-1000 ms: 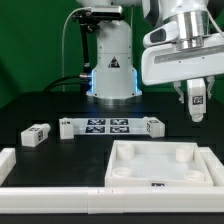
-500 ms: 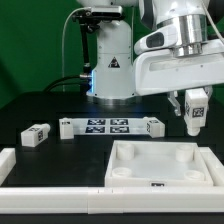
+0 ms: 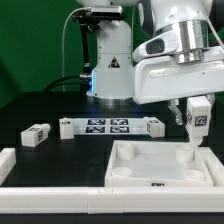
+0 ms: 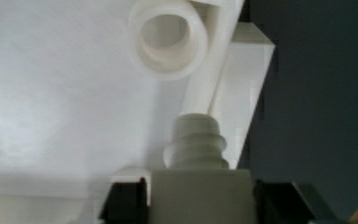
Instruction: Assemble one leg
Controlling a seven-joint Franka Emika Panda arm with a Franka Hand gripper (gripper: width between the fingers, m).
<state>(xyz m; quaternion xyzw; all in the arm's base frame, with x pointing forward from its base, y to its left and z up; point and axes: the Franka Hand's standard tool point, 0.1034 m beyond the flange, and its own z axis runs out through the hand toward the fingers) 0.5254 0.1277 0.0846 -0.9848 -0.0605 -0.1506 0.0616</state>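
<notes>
Note, in the exterior view, the move of the claw (image 3: 197, 116) toward the camera over the last second: previously above the desk (image 3: 30, 108) beyond the tabletop (image 3: 130, 172), now still closed on the leg (image 3: 192, 142) and hanging low over the tabletop's far corner at the exterior view's right. Keep the leg near upright, as held now, and lower slowly. Judge the step as approach, not insertion. Do not confuse with the second leg (image 3: 37, 135), lying on the desk well apart at the exterior view's left, just beside the marker board (image 3: 108, 126). Cannot tell from here whether the lower end touches the tabletop or hangs clear, with the corner recess masked by the leg itself. In the wrist view, confirm the grip: leg clamped between the two dark fingers (image 4: 128, 200), stepped tip pointing out over the white tabletop, close beside its raised rim (image 4: 247, 60). Locate the round socket (image 4: 167, 35) ahead of the tip and clearly apart from it. Treat alignment as incomplete. Carry the tip along the rim until centred over the socket, then press straight down and stop on first resistance. Avoid clipping the rim, and expect a turning motion if the tip proves threaded. Regard as unreadable here: height of tip above the surface, thread detail (picture soft), fingertip ends cut off at the frame edge, and the leg's tag.
</notes>
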